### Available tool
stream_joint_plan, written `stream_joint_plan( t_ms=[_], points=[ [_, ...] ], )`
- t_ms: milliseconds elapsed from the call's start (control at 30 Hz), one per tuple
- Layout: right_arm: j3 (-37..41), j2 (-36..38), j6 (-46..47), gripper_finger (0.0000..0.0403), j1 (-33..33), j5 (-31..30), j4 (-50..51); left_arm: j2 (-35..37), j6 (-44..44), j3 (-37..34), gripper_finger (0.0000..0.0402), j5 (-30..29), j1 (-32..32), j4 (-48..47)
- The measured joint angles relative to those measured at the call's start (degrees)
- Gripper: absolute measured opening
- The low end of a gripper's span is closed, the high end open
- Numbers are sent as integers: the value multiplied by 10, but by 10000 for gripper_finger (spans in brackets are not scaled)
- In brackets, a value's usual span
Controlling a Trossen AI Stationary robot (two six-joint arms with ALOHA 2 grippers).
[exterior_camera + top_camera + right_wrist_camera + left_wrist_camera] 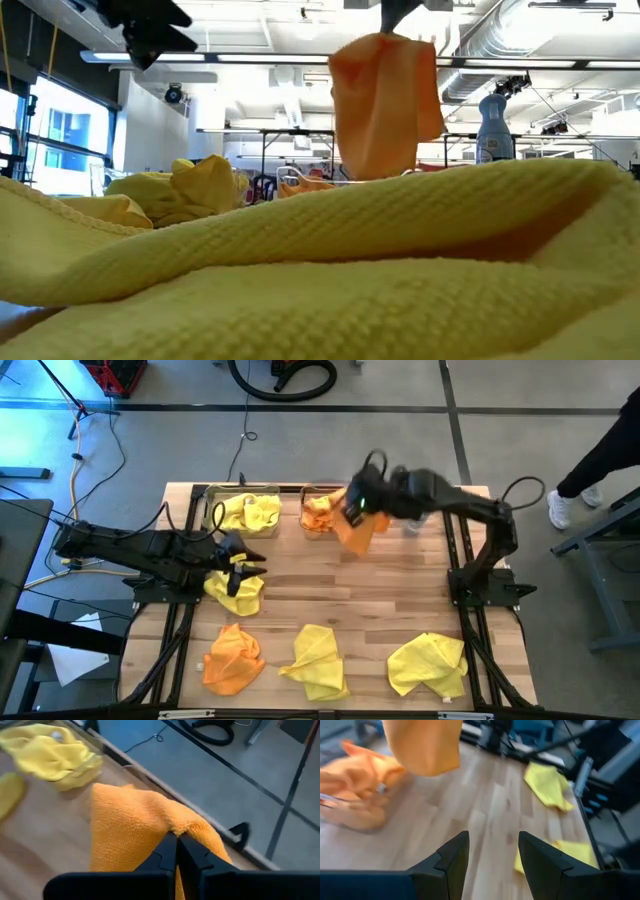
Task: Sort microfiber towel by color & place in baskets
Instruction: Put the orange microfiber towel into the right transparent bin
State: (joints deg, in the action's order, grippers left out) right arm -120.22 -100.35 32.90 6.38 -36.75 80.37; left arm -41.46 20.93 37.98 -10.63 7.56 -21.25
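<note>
An orange microfiber towel (358, 530) hangs in the air just right of the far right basket (305, 525), with my right gripper (176, 836) shut on it. That clear basket holds orange towels (320, 510). The clear basket (212, 510) to its left holds yellow towels (252, 512). My left gripper (492, 855) stands open with nothing between its fingers, above a yellow towel (235, 590) lying at the table's left. Along the near edge lie an orange towel (232, 660) and two yellow ones (318, 660) (430, 663). My right gripper pinches a bunched fold at the orange towel's top (172, 824) between its two shut fingers, coming slanting down from above. The towel hangs slack below the fingers (385, 100), lifted clear of the table.
A pale bottle with a blue top (493, 125) stands at the far right of the table. Bare wood (340, 595) lies between the baskets and the near row of towels. In the low view a yellow towel (330, 270) fills the foreground. A person's legs (600, 450) show past the table's far right.
</note>
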Motion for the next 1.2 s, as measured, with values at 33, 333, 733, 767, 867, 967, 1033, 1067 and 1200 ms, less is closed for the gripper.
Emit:
stream_joint_plan(
  t_ms=[33, 333, 733, 767, 867, 967, 1033, 1067, 1200],
  points=[
    [0, 3, -30, 0, 22, 9, -9, 0, 0, 0, 158, -9, -2, 7],
    [10, -5, -201, 0, 177, 272, -157, 0, 29, 0, 158, -56, -24, 35],
    [84, -16, -268, 0, 227, 272, 18, -23, 94, -1, 158, -104, -28, 32],
    [87, -16, -285, 0, 235, 275, -1, -27, 101, -1, 158, -109, -28, 33],
    [100, -16, -326, 0, 249, 313, -95, -40, 116, -1, 158, -121, -28, 32],
    [105, -16, -343, 0, 252, 427, -139, -53, 137, -1, 158, -122, -28, 31],
    [105, -16, -345, 0, 247, 507, -130, -61, 153, -1, 158, -122, -28, 32],
    [105, -16, -350, 0, 244, 539, -117, -66, 162, -1, 158, -122, -28, 32],
    [105, -14, -389, 0, 230, 582, -12, -80, 180, 0, 158, -122, -28, 32]
  ],
)
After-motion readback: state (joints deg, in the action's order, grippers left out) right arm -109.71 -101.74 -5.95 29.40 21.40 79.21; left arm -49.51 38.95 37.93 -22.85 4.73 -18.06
